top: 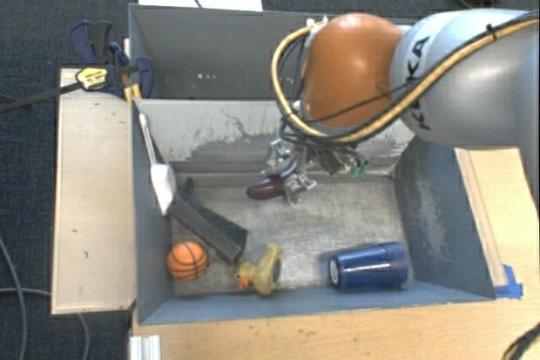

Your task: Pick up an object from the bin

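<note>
Against the left wall of the grey metal bin, a white spatula-like utensil is leaning, its broad end pointing down toward the floor. In the near left corner a small orange basketball is sitting, just beside a dark grey oblong block that is lying slantwise from the left wall toward the near side. To the right of the block's near end, a yellow rubber duck is lying on its side close to the near wall.

Farther back, around the middle of the bin and near the far wall, a dark purple rounded thing, perhaps a toy aubergine, is lying on the floor. The tool is hanging low at its right end, touching it or very nearly so; whether the tool is open, closed, or gripping the purple thing cannot be told from this angle.

Toward the near right, well apart from the tool, a dark blue can is lying on its side. Above the tool the orange wrist cover with its looped cables is bulging over the far wall, and the silver arm is reaching in from the right.
</note>
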You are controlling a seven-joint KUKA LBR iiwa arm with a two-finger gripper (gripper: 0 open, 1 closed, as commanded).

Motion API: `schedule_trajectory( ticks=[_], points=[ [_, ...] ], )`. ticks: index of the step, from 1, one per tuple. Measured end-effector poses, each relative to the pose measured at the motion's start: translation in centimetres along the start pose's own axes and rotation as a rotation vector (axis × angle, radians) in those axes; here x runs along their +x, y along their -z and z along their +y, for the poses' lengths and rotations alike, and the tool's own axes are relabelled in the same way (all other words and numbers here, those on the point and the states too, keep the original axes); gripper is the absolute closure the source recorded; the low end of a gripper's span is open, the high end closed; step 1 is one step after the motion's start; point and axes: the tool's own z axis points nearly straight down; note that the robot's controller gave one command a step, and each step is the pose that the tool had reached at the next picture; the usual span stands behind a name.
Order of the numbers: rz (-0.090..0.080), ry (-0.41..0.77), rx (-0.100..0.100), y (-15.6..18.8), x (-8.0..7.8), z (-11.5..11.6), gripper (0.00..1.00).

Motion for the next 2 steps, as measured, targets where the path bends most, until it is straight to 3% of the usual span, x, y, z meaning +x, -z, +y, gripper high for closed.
schedule_trajectory(
  ticks=[1, 2],
  points=[
    [0.000, 0.000, 0.000, 0.0, 0.0, 0.0, 1.00],
    [0.002, -0.009, 0.000, 3.3, 0.4, 0.4, 1.00]
  ],
)
